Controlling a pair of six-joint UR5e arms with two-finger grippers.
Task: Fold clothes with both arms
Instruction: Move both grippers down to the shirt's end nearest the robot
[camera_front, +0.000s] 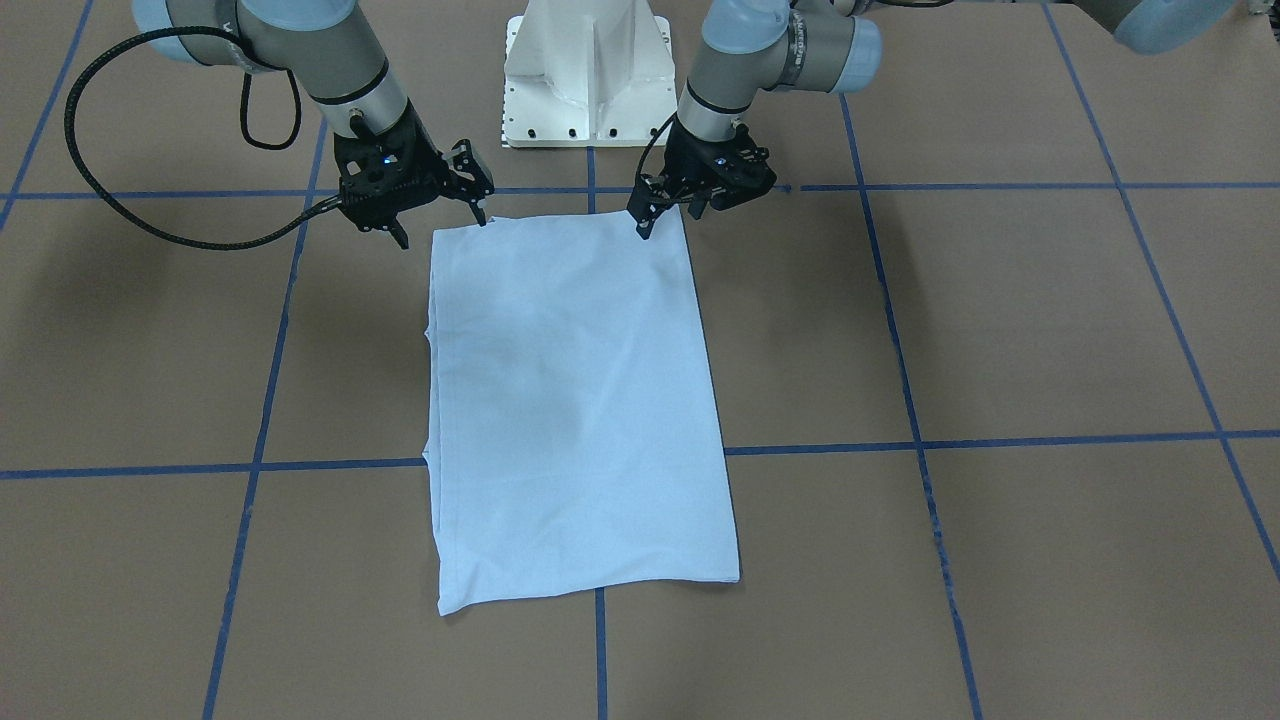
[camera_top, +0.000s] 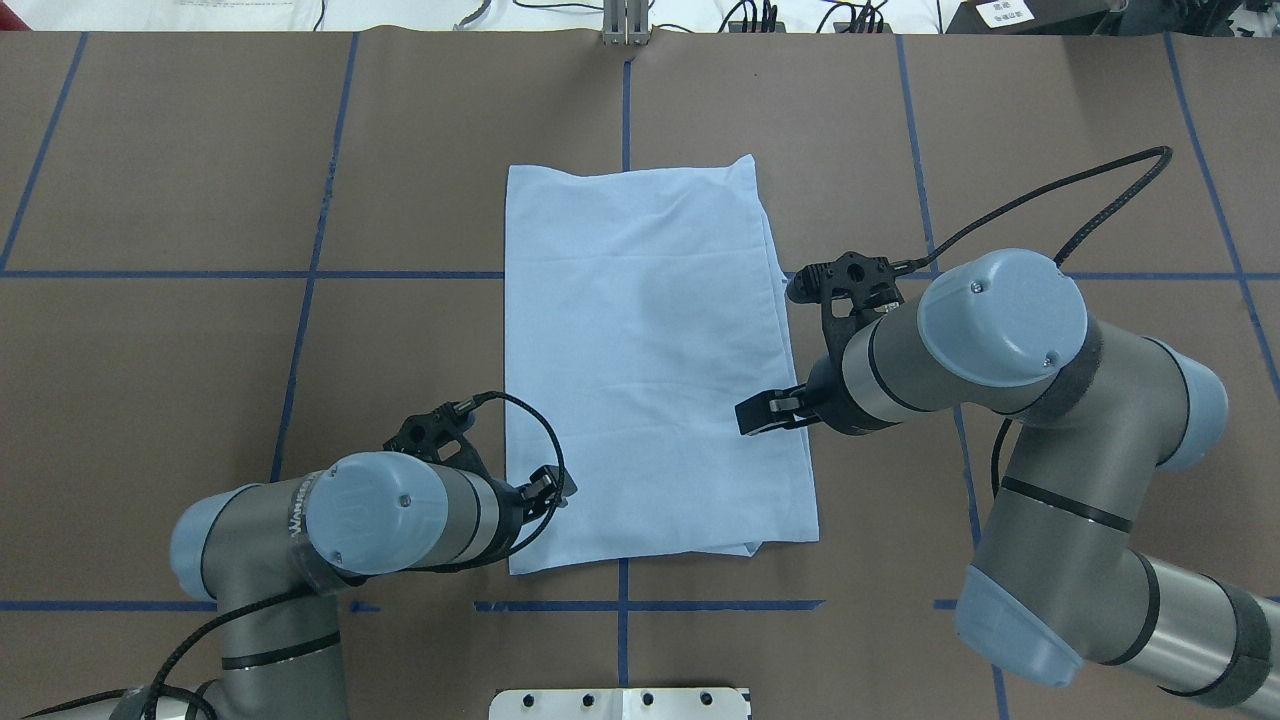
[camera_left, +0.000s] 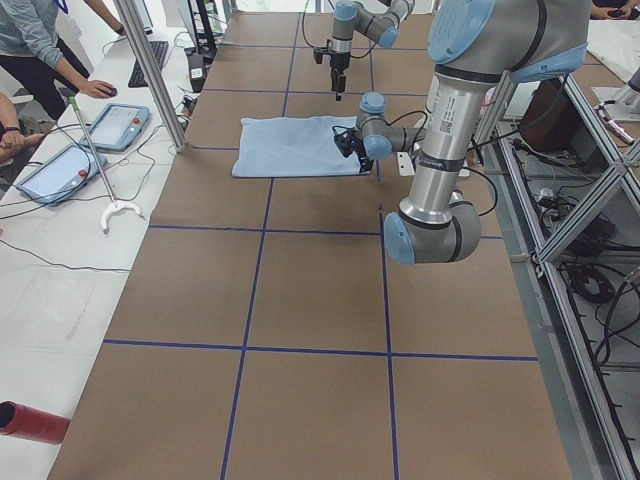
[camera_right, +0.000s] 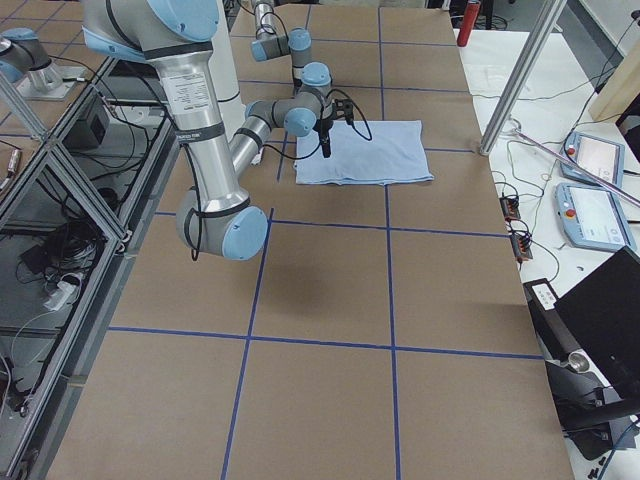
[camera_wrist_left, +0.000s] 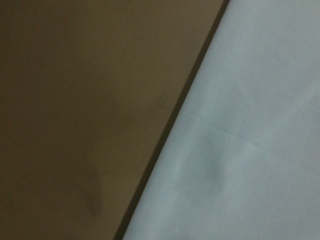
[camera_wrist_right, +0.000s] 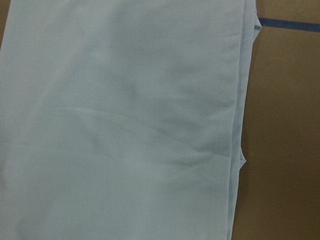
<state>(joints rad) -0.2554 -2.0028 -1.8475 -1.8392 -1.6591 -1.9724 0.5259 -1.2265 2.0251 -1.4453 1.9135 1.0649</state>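
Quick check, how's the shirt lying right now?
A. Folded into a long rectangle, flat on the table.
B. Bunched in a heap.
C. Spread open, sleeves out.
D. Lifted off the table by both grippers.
A: the T-shirt lies flat on the table as a long rectangle, no sleeves sticking out.

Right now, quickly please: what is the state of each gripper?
Left gripper: open, holding nothing, by the T-shirt edge nearest the robot.
Right gripper: open, holding nothing, by the same edge.
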